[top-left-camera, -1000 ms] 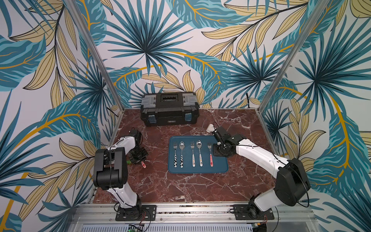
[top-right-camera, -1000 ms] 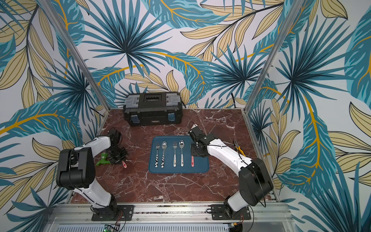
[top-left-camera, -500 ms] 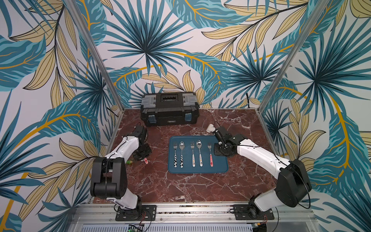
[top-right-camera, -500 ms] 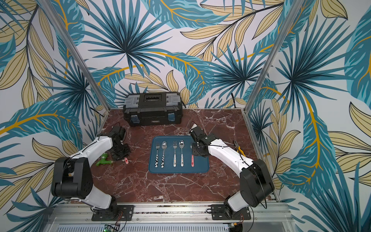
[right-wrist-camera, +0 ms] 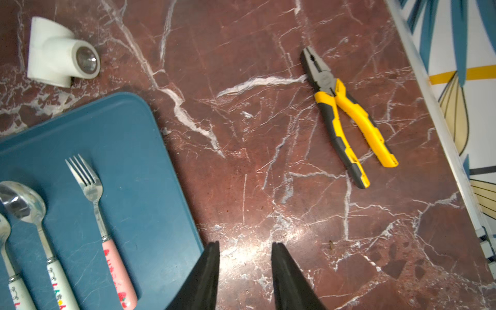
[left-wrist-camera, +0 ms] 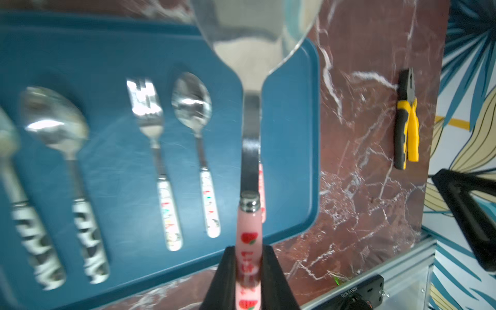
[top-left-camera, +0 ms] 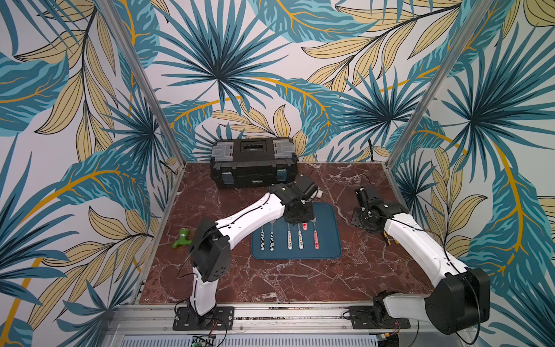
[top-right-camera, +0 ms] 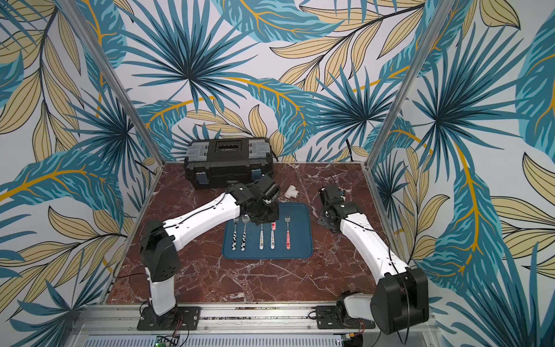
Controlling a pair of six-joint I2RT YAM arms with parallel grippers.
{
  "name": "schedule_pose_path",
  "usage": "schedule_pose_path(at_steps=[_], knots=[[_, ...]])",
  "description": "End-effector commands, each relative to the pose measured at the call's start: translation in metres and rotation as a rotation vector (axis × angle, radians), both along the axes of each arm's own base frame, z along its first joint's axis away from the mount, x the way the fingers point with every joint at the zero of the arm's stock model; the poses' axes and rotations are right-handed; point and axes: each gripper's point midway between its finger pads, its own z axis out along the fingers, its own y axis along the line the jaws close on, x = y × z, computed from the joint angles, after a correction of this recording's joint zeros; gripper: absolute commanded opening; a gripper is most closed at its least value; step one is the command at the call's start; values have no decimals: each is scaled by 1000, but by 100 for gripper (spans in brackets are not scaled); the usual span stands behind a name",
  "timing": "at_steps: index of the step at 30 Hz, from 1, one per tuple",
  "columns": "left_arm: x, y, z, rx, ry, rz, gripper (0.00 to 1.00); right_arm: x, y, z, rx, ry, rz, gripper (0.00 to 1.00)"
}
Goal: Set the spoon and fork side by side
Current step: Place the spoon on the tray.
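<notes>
My left gripper (left-wrist-camera: 248, 268) is shut on the pink strawberry-print handle of a spoon (left-wrist-camera: 248, 107), holding it above the blue tray (left-wrist-camera: 107, 53). In both top views this gripper (top-left-camera: 297, 214) (top-right-camera: 264, 214) hangs over the tray's back half, with the pink handle (top-right-camera: 273, 225) showing under it. The matching pink-handled fork (right-wrist-camera: 88, 188) (top-left-camera: 315, 237) lies on the tray's right side. My right gripper (right-wrist-camera: 244, 247) (top-left-camera: 362, 195) is open and empty over bare marble, right of the tray (top-left-camera: 330, 240).
Two black-and-white and two white-handled pieces of cutlery (top-left-camera: 288, 240) lie in a row on the tray. A black toolbox (top-left-camera: 253, 162) stands at the back, a green fitting (top-left-camera: 180, 237) at the left, a white pipe fitting (right-wrist-camera: 59, 53) behind the tray, and yellow pliers (right-wrist-camera: 346, 115) at the right.
My left arm has swung from the table's left side to over the tray, carrying the pink spoon. My right gripper has drawn back from the tray's right edge toward the right.
</notes>
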Motion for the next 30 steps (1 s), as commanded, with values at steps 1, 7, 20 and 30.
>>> schedule_pose_path(at_steps=[1,7,20,30], knots=[[-4,-29,4,-44,46,25,0,-14,-15,-4,-31,29,-24,39],[-18,-70,-34,-31,108,1,0,-13,-14,-2,3,14,-7,39],[-8,-74,-84,109,143,39,0,-11,-4,-14,79,9,22,39],[-4,-75,-100,124,184,54,0,-9,1,-13,116,-1,35,39]])
